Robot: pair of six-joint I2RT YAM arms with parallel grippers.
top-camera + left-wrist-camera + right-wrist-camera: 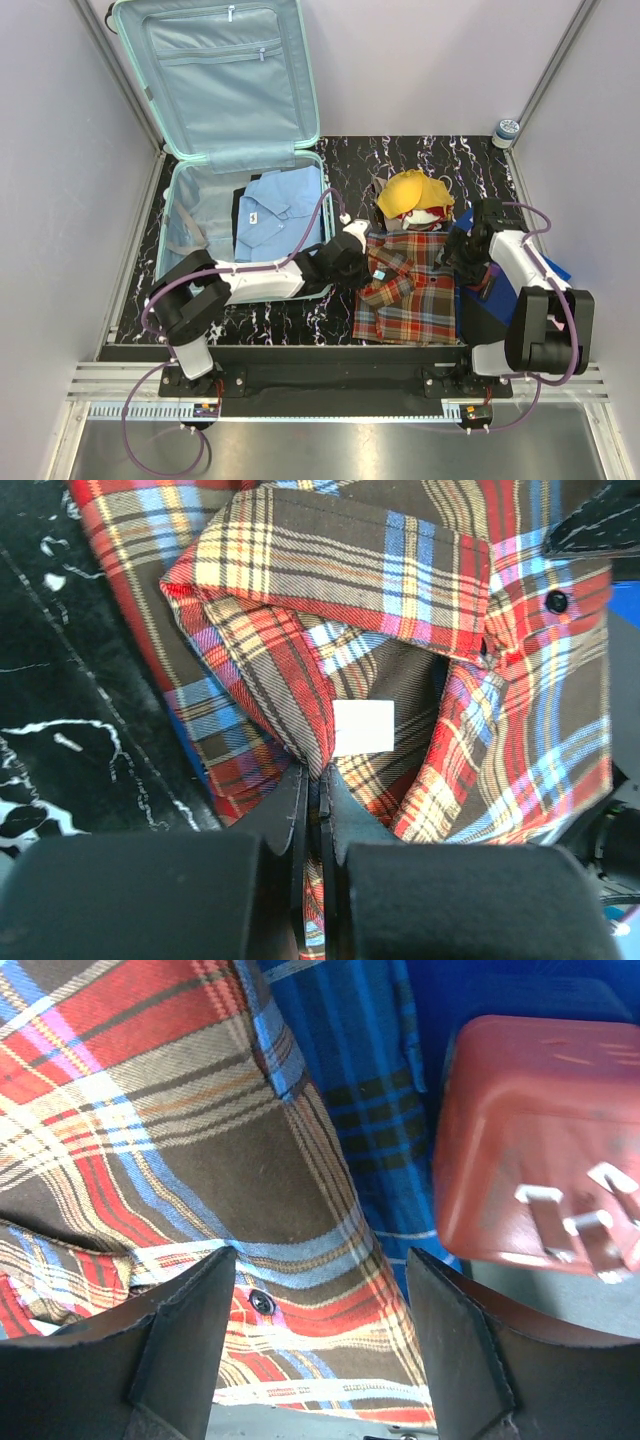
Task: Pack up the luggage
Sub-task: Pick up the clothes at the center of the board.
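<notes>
Two hands are at the plaid shirt (410, 295) on the worktop (350, 160): the left hand (318, 780) pinches its collar fabric tight, the right hand (320, 1260) (jaws wide) hangs above its edge.

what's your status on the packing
Left gripper shut on plaid shirt. Right gripper open above it. Luggage open, blue shirt inside. Nothing seen in the way.

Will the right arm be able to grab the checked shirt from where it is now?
Probably yes. The right gripper hangs open just over the checked shirt's edge, with nothing between them.
</notes>
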